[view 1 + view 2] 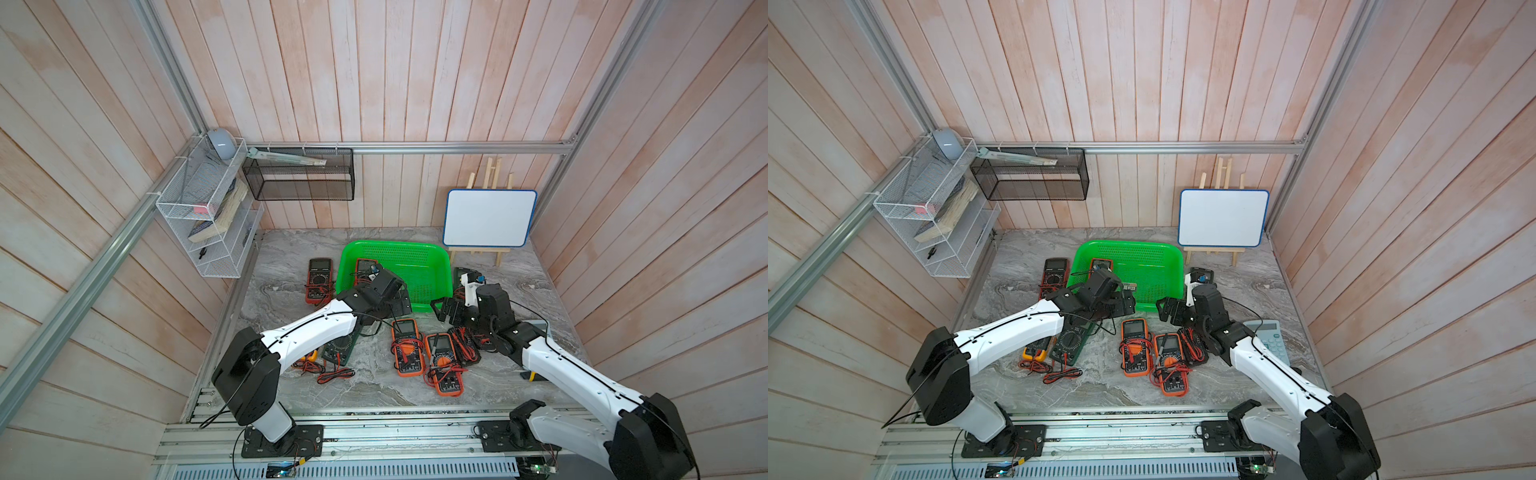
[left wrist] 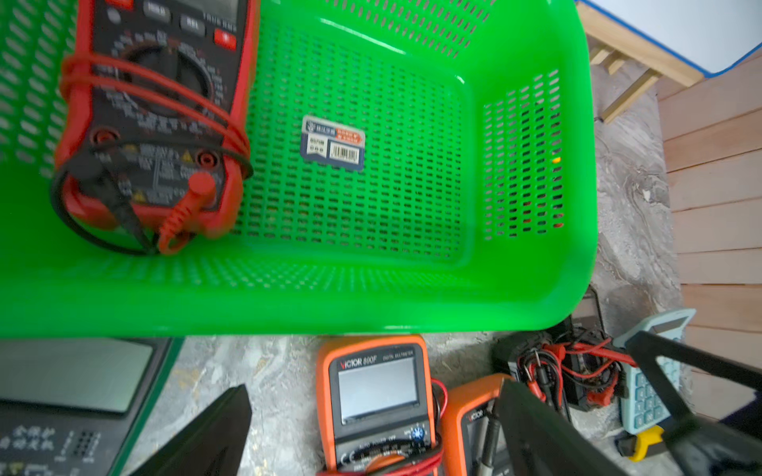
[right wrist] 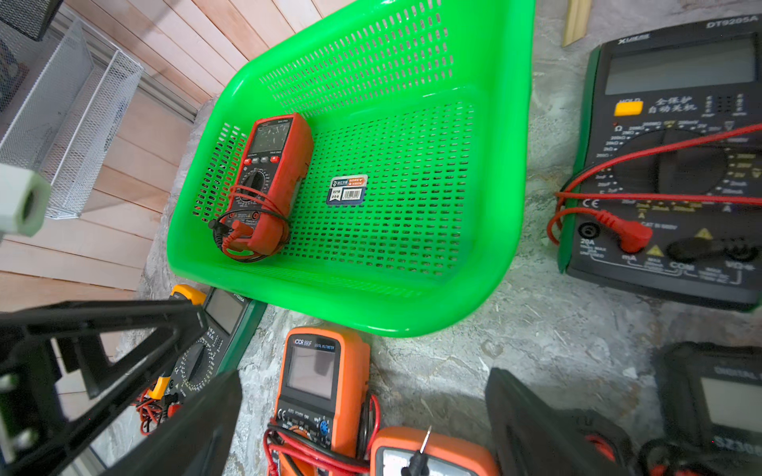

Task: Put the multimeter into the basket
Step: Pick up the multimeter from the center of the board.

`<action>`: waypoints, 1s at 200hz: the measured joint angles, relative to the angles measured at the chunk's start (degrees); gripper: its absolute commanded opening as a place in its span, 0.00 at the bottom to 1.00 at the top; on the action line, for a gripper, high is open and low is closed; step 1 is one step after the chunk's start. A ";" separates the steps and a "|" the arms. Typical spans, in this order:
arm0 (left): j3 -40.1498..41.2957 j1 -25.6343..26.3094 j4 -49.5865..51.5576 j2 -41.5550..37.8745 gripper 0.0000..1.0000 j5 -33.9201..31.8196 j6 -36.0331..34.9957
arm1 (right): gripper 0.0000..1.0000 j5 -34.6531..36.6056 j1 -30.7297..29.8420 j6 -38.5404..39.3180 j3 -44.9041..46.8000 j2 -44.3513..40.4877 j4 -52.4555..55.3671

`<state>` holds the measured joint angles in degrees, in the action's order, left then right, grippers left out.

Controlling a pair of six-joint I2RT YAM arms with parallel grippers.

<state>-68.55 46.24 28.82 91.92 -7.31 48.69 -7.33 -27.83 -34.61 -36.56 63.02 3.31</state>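
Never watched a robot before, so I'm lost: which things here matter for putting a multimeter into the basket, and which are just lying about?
Part of the job: green basket, red multimeter already in it, red-edged multimeter beside it, orange multimeter, second orange multimeter, green-edged multimeter.

Just lying about: whiteboard, calculator, white wire rack, black mesh basket.

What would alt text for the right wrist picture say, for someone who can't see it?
A red multimeter lies inside a green basket, at one end, leads wrapped round it. Outside, on the table, lie an orange multimeter and a black multimeter, among others; the right gripper is open and empty.
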 measured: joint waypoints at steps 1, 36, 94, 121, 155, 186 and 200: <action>0.04 0.09 0.04 -0.04 1.00 0.00 0.15 | 0.98 0.02 0.00 0.00 0.02 -0.04 0.00; 0.96 4.33 1.38 -0.66 1.00 0.79 5.64 | 0.98 1.25 0.00 0.00 0.33 -0.76 0.59; 0.92 8.59 3.82 1.62 1.00 4.59 8.26 | 0.98 2.82 0.02 0.00 0.33 -2.10 0.90; 1.18 10.14 4.98 2.60 1.00 5.55 8.57 | 0.98 2.99 0.17 0.22 0.33 -2.40 1.11; 1.29 10.56 5.95 3.10 1.00 5.60 8.57 | 0.98 2.97 0.37 0.42 0.33 -2.45 1.22; 1.29 10.56 6.45 4.74 1.00 5.60 8.50 | 0.98 2.93 0.90 0.72 0.33 -2.45 1.25; 1.27 10.56 6.80 6.03 1.00 5.57 8.24 | 0.98 2.89 1.09 0.83 0.33 -2.45 1.22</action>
<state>-67.29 56.80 35.62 97.95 -1.74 56.93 -4.45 -26.74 -33.78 -36.23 60.58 4.54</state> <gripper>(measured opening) 0.996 0.980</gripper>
